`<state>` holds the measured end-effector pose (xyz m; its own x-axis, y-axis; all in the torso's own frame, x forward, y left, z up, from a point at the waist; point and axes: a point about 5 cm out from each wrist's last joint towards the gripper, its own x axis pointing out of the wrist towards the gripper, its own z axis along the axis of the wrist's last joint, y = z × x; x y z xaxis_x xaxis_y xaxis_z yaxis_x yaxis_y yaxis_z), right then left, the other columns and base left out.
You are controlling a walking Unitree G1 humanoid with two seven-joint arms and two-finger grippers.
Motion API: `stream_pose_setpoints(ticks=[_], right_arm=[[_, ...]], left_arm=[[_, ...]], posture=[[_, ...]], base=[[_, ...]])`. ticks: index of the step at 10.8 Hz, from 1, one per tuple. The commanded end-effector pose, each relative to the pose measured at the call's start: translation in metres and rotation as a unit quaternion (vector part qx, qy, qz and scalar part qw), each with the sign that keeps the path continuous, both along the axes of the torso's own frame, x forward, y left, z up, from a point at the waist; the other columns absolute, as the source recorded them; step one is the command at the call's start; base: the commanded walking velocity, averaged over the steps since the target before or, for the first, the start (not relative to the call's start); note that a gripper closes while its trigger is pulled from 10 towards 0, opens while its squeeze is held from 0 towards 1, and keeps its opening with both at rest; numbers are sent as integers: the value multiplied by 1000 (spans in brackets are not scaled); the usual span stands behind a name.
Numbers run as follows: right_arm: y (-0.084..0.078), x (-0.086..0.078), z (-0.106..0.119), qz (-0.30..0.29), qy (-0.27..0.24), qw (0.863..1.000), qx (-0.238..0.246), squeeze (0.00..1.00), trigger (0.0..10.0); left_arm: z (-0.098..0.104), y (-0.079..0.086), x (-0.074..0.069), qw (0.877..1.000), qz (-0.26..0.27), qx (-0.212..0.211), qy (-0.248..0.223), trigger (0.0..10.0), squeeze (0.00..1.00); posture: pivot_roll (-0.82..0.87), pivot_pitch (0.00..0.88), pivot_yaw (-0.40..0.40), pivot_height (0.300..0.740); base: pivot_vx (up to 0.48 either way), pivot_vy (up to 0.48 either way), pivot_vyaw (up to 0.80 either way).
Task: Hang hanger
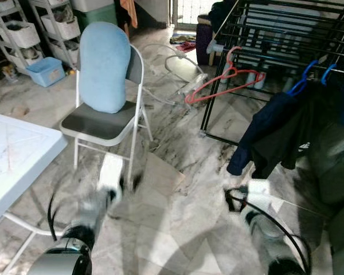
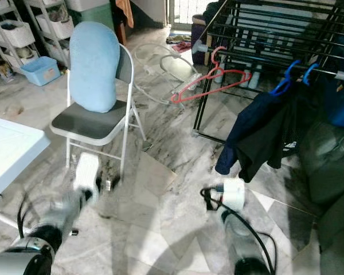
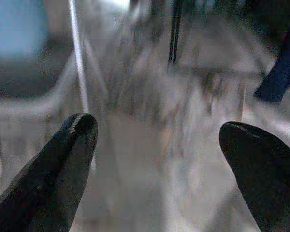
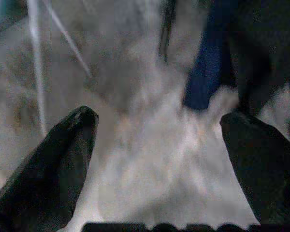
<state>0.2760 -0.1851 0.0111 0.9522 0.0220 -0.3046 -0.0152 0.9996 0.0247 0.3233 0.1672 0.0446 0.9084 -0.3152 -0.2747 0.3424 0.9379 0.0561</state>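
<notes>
The red hanger point(image 1: 223, 83) already hooks over a bar of the black drying rack point(image 1: 275, 34), tilted and apart from the dark clothes point(image 1: 275, 134) that hang on blue hangers point(image 1: 301, 80) further along. So the hanging looks done — or nearly so — and this seems to be the step of backing off or checking the result.

Both arms are high over the marble floor point(image 1: 178, 217), blurred. The left gripper point(image 3: 154, 159) is spread wide and empty, with a chair leg and the floor ahead of it. The right gripper point(image 4: 157, 159) is likewise wide and empty, facing the floor below the hanging clothes.

If the hanger needs straightening, the next move calls for moving an arm to the rack bar and reaching past the rack's front post.

A folding chair point(image 1: 106, 123) with a blue cushion point(image 1: 105, 66) stands to the left, near the left arm; a white tabletop point(image 1: 14, 154) lies further left. Hoses point(image 1: 172, 63) trail on the floor between chair and rack — a snag if the robot walks forward.
</notes>
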Motion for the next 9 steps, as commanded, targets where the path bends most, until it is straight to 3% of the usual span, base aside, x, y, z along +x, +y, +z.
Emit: stream_pose_setpoints(ticks=[1, 2, 3, 4, 5, 7, 9], right_arm=[[6, 3, 10, 17, -24, 1000, 11, 0, 10000], [11, 0, 31, 34, -73, 997, -11, 0, 10000], [10, -3, 48, 54, -114, 989, -71, 0, 10000], [3, -6, 62, 35, -135, 988, -65, 0, 10000], [-5, -9, 84, 4, -172, 983, -68, 0, 10000], [-5, -5, 110, 13, -208, 974, -92, 0, 10000], [-2, 0, 121, 8, -215, 972, -95, 0, 10000]], left_arm=[[2, -6, -2, 1000, -22, 1, -18, 10000, 0], [26, -13, 0, 995, -8, -18, -96, 10000, 0], [54, -9, -1, 983, 28, -41, -176, 10000, 0], [71, 3, -5, 973, 67, -48, -217, 10000, 0], [78, 18, -19, 963, 113, -33, -241, 10000, 0], [74, 24, -31, 963, 133, -17, -235, 10000, 0], [86, 19, -24, 960, 144, -26, -239, 10000, 0]], posture=[[-84, 0, -18, 740], [-86, 0, -25, 740], [-86, 0, -36, 740], [-61, 0, -40, 740], [-56, 0, -35, 740], [-43, 0, -35, 740], [-28, 0, -44, 740]], base=[[0, 0, 0], [0, 0, 0], [0, 0, 0], [0, 0, 0], [0, 0, 0], [0, 0, 0], [0, 0, 0]])
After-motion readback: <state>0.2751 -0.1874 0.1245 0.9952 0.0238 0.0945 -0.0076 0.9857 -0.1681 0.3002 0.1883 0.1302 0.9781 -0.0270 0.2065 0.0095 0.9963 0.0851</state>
